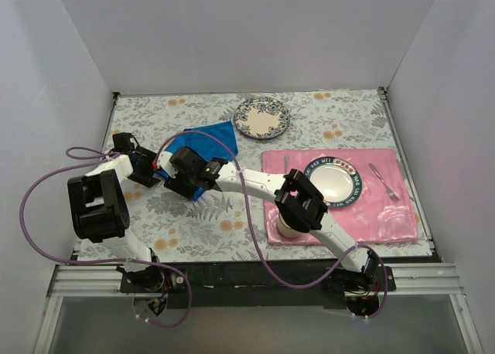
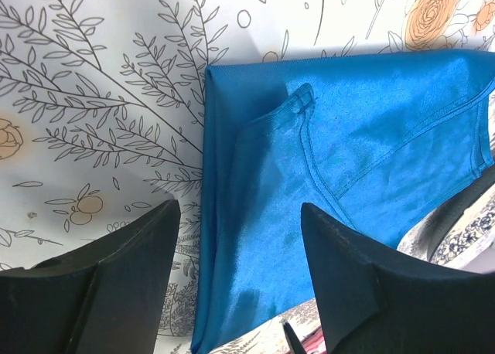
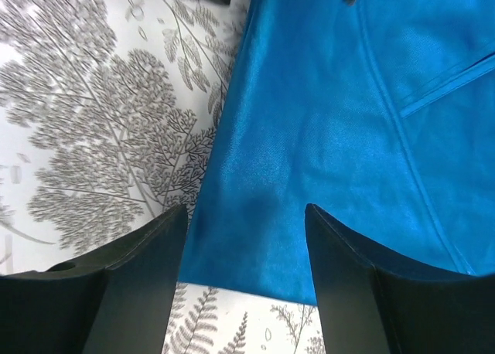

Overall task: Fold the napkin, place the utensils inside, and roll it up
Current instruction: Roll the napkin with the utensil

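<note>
Folding step: napkin part-folded; left gripper, right gripper above it, jaws apart, empty. Next likely: pinch near edge; utensils lie 3 o'clock.

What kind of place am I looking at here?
Likely a robotics test booth staged as a dining table: plain white walls box in a floral tablecloth, a pink placemat holds a plate and fork, and robot arms sit at the near edge.

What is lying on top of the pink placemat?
On the pink placemat: a dark-rimmed plate, a fork to its right, and a pale round cup-like thing at the near left corner. The right arm covers part of that corner.
</note>
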Action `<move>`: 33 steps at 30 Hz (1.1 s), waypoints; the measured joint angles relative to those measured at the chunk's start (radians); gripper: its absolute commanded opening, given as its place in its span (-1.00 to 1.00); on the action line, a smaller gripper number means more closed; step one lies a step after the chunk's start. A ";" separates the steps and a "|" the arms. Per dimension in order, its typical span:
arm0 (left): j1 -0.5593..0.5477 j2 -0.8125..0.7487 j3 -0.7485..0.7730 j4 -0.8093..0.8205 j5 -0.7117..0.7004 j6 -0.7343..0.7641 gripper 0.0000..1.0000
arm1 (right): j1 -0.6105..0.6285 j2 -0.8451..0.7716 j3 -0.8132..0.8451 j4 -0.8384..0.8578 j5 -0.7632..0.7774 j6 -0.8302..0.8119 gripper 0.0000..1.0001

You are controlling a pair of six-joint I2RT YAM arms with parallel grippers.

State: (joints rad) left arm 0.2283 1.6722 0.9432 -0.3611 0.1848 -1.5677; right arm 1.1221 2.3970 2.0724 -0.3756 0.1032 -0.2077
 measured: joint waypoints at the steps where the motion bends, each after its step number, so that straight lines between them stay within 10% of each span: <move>1: 0.002 0.000 -0.004 0.005 0.002 -0.003 0.27 | 0.000 0.012 0.000 0.001 0.003 -0.006 0.39; 33: 0.004 -0.071 -0.058 0.013 0.003 -0.026 0.42 | -0.004 0.081 0.011 0.082 0.026 0.072 0.14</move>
State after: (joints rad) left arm 0.2321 1.6016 0.8848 -0.3481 0.1875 -1.5940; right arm 1.1179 2.4779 2.0834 -0.2935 0.1287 -0.1356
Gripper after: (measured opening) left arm 0.705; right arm 0.568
